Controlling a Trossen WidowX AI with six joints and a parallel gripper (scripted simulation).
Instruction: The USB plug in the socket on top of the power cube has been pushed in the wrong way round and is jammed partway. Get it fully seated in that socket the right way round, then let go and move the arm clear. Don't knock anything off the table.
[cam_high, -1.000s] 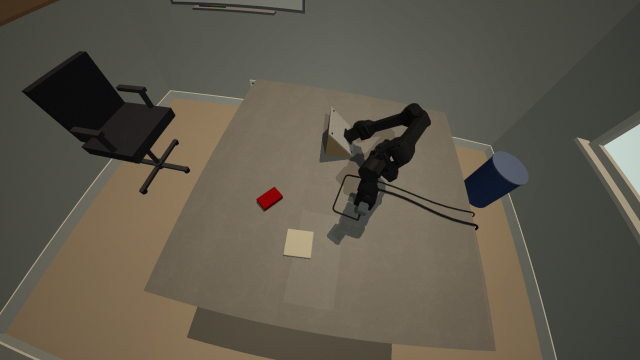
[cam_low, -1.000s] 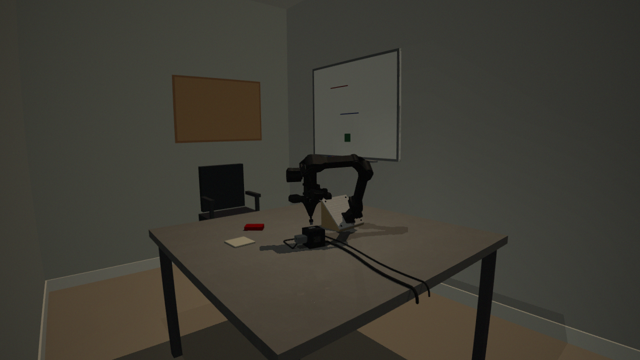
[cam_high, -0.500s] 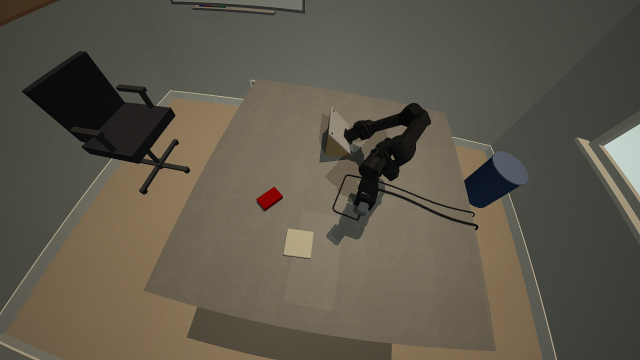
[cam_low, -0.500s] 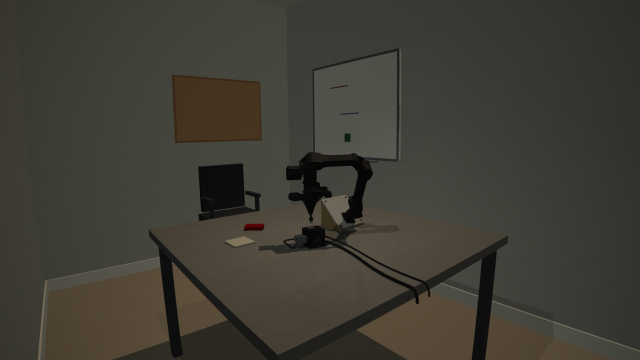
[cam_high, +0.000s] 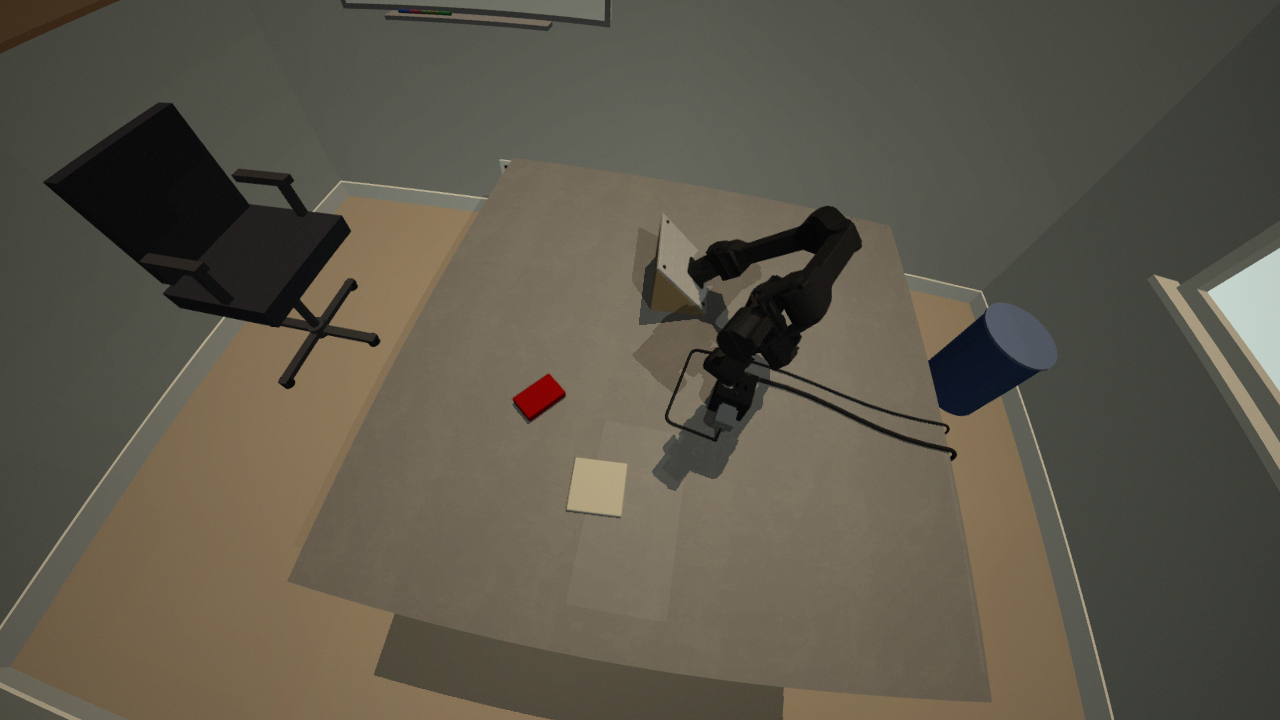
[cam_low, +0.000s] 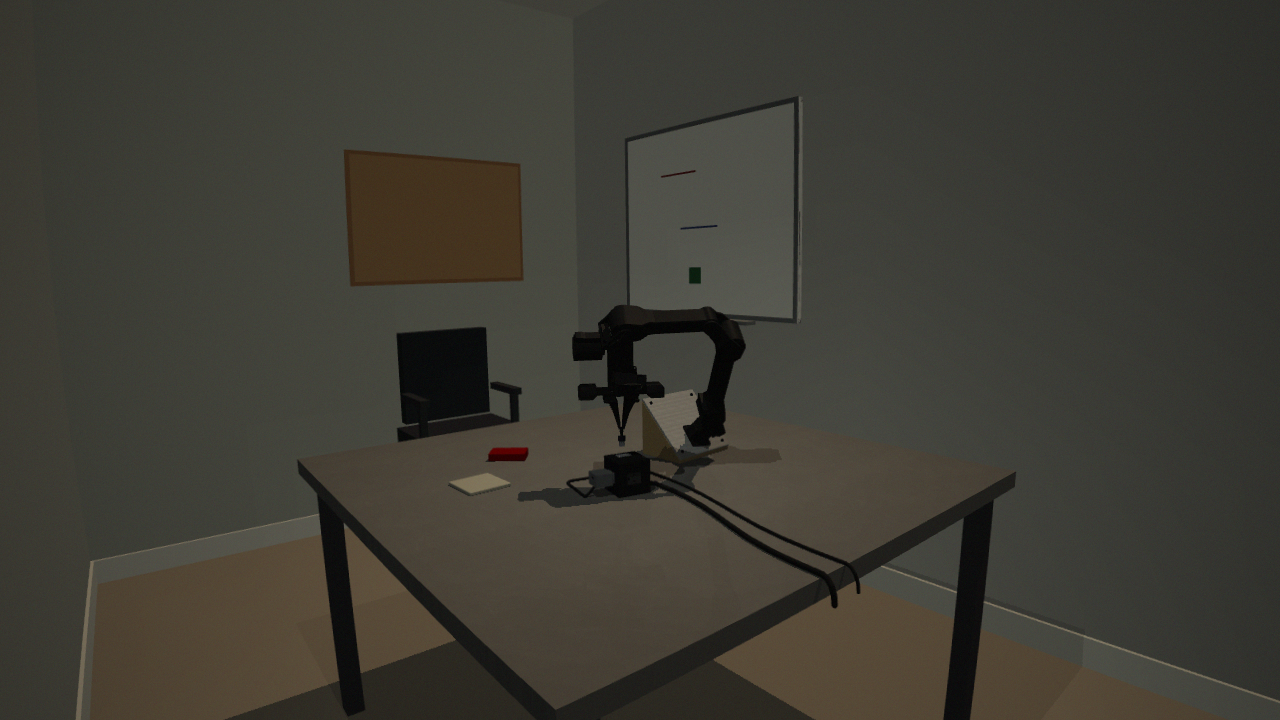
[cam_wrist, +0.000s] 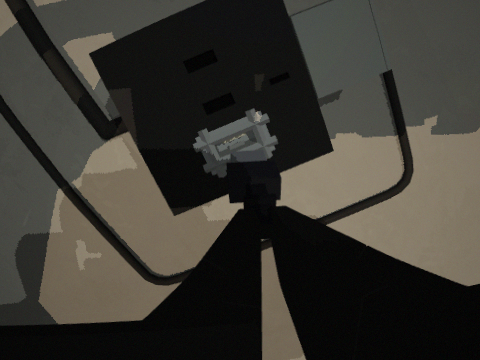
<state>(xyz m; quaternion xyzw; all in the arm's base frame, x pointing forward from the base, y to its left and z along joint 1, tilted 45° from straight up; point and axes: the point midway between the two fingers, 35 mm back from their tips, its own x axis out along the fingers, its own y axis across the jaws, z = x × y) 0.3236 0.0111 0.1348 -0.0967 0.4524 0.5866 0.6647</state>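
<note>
My gripper (cam_low: 622, 433) (cam_wrist: 262, 223) is shut on the small black USB plug (cam_low: 622, 439) (cam_wrist: 255, 182), its light metal end pointing down. The exterior view shows a small gap between that end and the top of the black power cube (cam_low: 626, 474) (cam_wrist: 160, 100) (cam_high: 720, 399). In the wrist view the light grey socket surround (cam_wrist: 227, 131) on the cube's top lies turned relative to the fingers, with the plug overlapping its lower edge. The plug's inner orientation is too small to tell. Dark slots lie beyond the surround.
A grey side plug (cam_high: 726, 416) (cam_low: 600, 478) sits on the cube, with a looping cable (cam_high: 677, 385) (cam_wrist: 407, 150). Thick cables (cam_high: 832, 407) run over the table edge. A slanted white panel (cam_high: 675, 255), red box (cam_high: 539, 396) and cream pad (cam_high: 597, 488) stand on the table.
</note>
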